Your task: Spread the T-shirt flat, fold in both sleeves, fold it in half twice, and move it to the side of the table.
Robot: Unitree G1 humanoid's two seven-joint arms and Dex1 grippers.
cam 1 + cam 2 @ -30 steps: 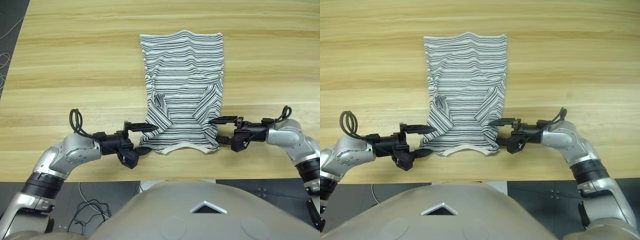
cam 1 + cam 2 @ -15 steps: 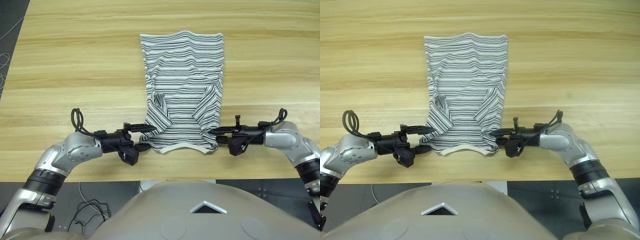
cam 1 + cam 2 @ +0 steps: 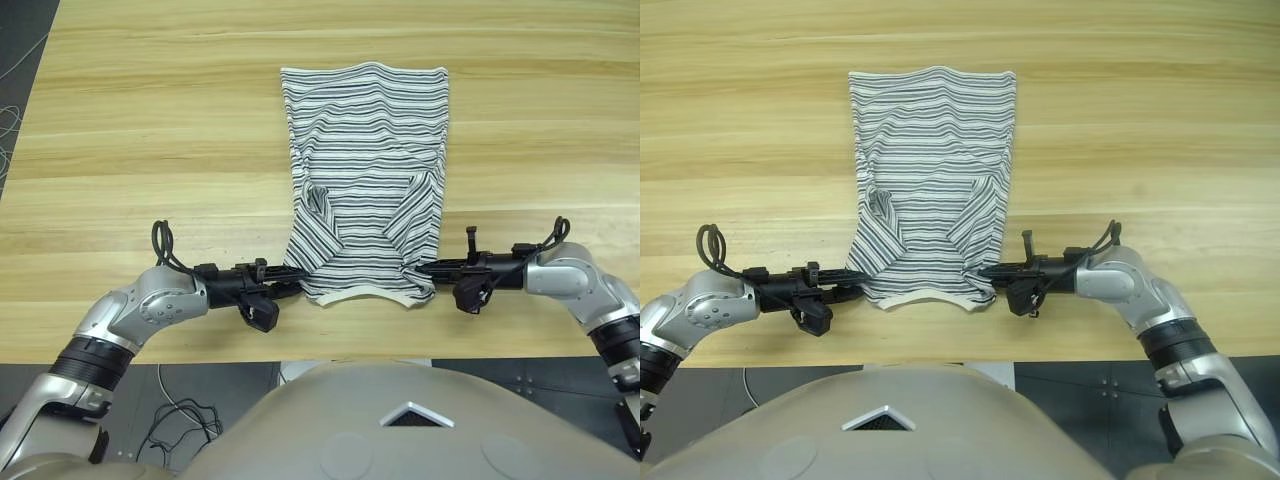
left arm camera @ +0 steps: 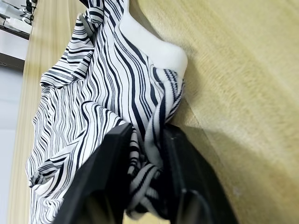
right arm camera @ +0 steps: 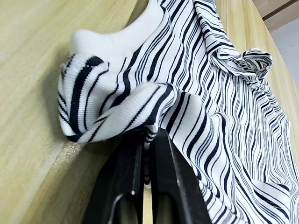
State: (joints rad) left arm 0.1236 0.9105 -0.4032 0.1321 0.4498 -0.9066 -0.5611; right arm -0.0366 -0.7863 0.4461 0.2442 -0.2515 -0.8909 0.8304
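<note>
Between black left gripper and right gripper, each clamping a collar-end corner: black-and-white striped knit T-shirt, sleeves folded in; likely first half-fold, needing both corners lifted toward far hem.

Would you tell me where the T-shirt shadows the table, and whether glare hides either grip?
Left wrist view: the T-shirt shadows the table beside the corner pinched in the left gripper; no glare. Right wrist view: shadow under the fold pinched in the right gripper, no glare.

light: was bright and even | shadows: lay soft, narrow beside T-shirt on surface | wood: showed faint sheen
</note>
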